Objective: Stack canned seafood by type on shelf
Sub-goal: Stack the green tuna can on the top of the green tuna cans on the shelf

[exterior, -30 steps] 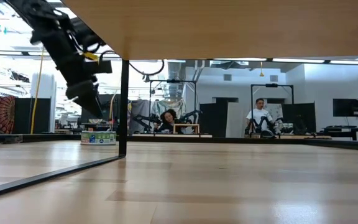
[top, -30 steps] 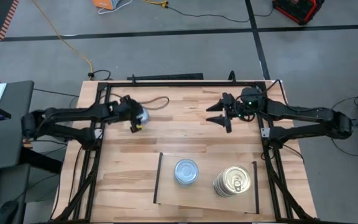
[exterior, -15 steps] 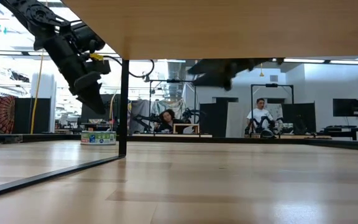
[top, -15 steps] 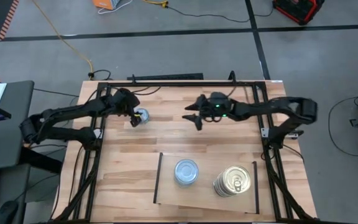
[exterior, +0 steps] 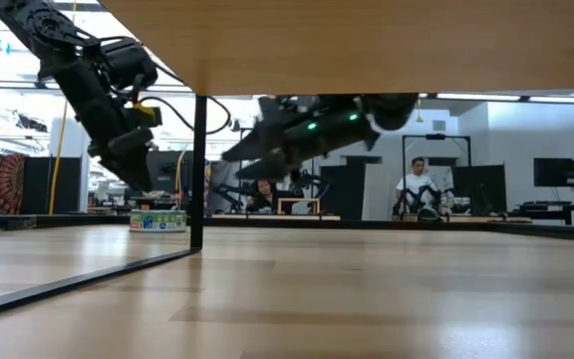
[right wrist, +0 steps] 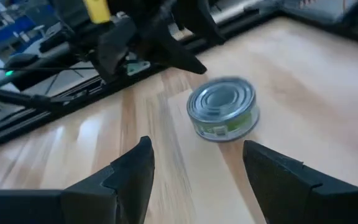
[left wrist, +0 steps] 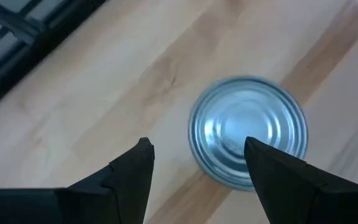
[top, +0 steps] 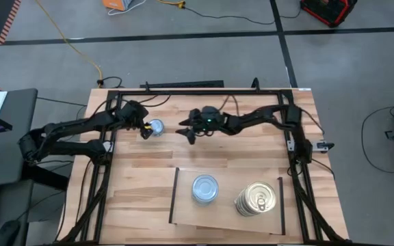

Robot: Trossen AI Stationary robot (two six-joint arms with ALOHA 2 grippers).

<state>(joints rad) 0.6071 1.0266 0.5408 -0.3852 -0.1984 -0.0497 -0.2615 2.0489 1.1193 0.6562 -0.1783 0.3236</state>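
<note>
Right tool [top: 185,132]: fingers apart, empty, just beside the loose silvery-blue tin [top: 155,127] on the desk [top: 211,157]. Left tool [top: 144,131]: apart, over that tin. Advice: straddle the tin squarely before closing. Shelf [top: 228,205]: well apart from the tin.

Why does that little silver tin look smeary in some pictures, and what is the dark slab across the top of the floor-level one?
Left wrist view: the tin has soft, blurred edges. Right wrist view: it looks smeared, as does the background. Low view: the slab is the shelf seen from underneath, shaded against the bright room behind.
</note>
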